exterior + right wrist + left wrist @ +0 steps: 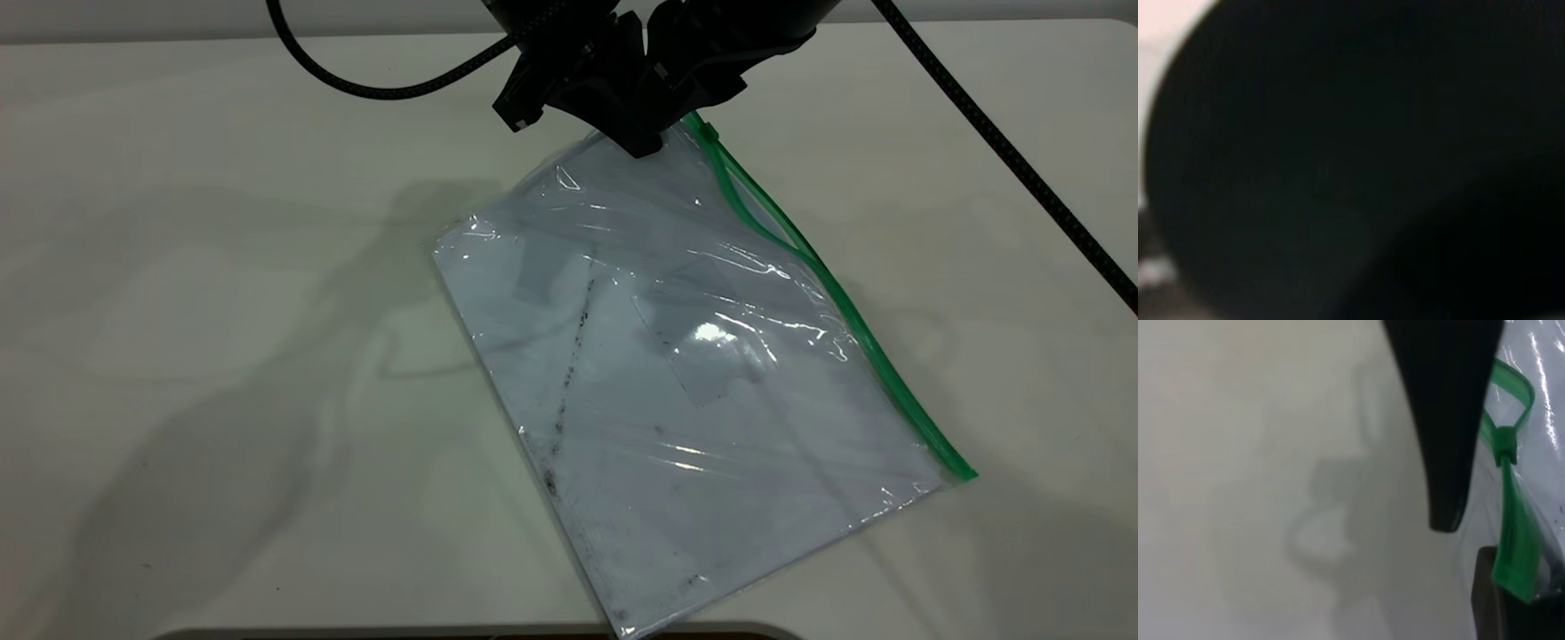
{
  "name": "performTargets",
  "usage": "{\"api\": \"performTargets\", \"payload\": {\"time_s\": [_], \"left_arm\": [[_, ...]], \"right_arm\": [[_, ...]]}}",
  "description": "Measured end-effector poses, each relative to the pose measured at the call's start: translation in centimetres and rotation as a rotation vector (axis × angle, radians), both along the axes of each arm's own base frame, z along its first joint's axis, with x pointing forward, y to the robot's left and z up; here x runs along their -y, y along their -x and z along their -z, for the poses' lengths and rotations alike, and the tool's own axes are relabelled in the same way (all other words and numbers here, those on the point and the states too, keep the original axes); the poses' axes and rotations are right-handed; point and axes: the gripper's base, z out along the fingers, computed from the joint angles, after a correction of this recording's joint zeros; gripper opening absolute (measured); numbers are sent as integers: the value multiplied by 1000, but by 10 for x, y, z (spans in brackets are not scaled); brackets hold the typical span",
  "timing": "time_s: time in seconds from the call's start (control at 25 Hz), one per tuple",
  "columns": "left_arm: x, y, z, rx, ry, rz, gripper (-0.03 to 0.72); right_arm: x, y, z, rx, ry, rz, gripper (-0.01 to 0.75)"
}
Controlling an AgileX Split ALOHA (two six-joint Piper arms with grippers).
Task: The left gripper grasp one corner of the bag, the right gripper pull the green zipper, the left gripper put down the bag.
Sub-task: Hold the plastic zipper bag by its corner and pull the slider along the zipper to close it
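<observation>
The bag [676, 382] is a clear pouch with a white sheet inside. Its far end is raised off the table and its near end rests on it. My left gripper [653, 133] is shut on the corner of the bag [1518, 577], where the green strip ends. The green zipper [845, 311] runs down the bag's right edge. It gapes into two strands just below its slider tab [707, 132], which sits close to the held corner. The right gripper [707, 80] hovers right against the left one; one black finger [1441, 453] points down beside the slider [1503, 443]. The right wrist view is black.
Two black braided cables cross the white table [178, 356]: one [373, 84] at the back left, one [1022, 169] along the right. A dark thing with a grey rim lies at the bag's near corner.
</observation>
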Motion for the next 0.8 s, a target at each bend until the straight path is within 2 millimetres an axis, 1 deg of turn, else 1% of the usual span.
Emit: {"api": "performTargets", "payload": {"time_s": [0.2, 0.4, 0.48, 0.6, 0.68, 0.8], "left_arm": [[0, 0, 0, -1, -1, -1, 53], [-2, 0, 7, -5, -22, -2, 53], [-2, 0, 7, -4, -27, -1, 53], [-2, 0, 8, -3, -29, -1, 53], [-2, 0, 8, -3, -29, -1, 53], [-2, 0, 7, -2, -30, 2, 53]], "right_arm": [[0, -1, 8, -8, 8, 5, 554], [0, -3, 18, -19, 17, 10, 549], [0, -3, 19, -21, 18, 10, 535], [1, -4, 19, -20, 18, 13, 492], [5, -6, 19, -22, 16, 25, 472], [20, -12, 21, -43, 9, 66, 461]]}}
